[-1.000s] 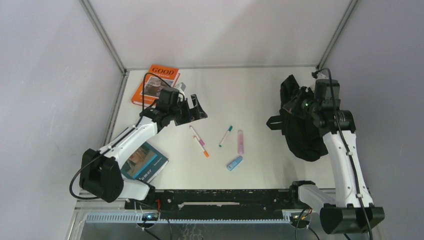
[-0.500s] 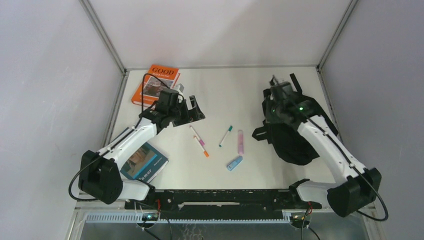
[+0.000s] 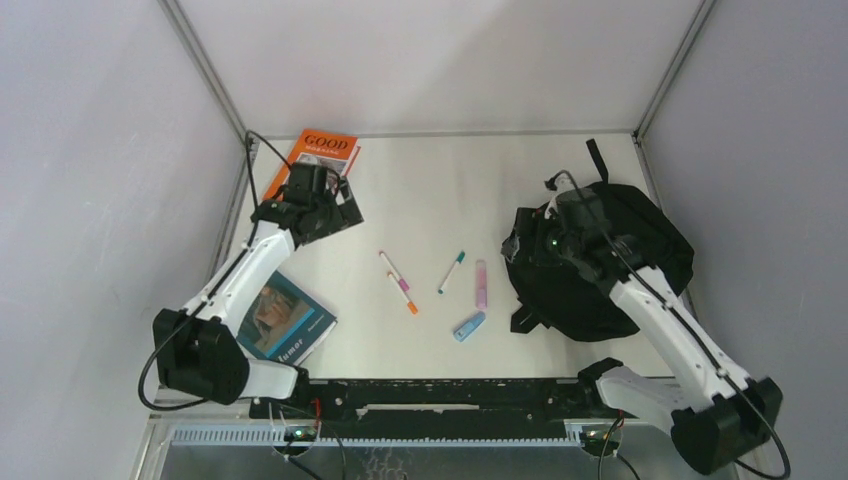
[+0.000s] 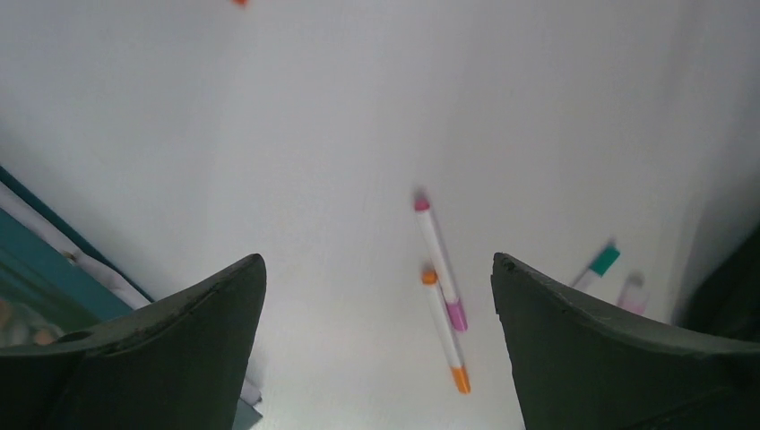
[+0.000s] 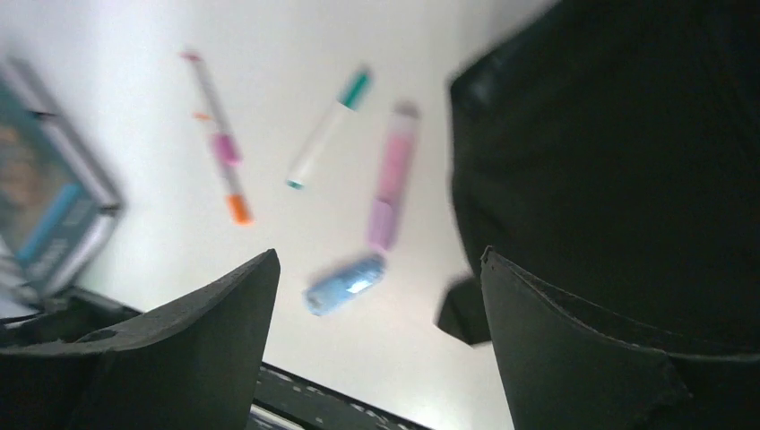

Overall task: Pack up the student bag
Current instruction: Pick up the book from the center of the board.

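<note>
Judging by how things lie, the packing has barely started – every loose item is out on the table (image 3: pixel 450 190) and nothing can be seen going into the student bag (image 3: pixel 650 235). The bag lies slumped at the right centre of the overhead view, one strap trailing toward the upper right, with the right arm reaching across it. Whether its main compartment is unzipped cannot be told from these views, since the fabric reads as one dark mass. The right gripper (image 5: pixel 378 255) hangs over the bag's left edge with its jaws spread wide and nothing between them; its own camera shows only bare table and stationery through the gap. The left gripper (image 4: pixel 376 269) sits in the upper left of the overhead view, just at the lower corner of the orange book titled GOOD (image 3: pixel 322 158), its jaws likewise fully apart and empty. Left to pack, as far as can be seen: that orange book, the teal book (image 3: pixel 295 325) at lower left near the left arm's base, and the cluster in the middle – a pink-capped marker (image 3: pixel 394 270) and an orange-capped marker (image 3: pixel 404 295) lying almost end to side, a teal-capped pen (image 3: pixel 451 271), a pink highlighter (image 3: pixel 481 283), and a small light-blue item (image 3: pixel 468 326) nearest the bag. All of these lie apart from the bag, so the whole load appears to remain.
</note>
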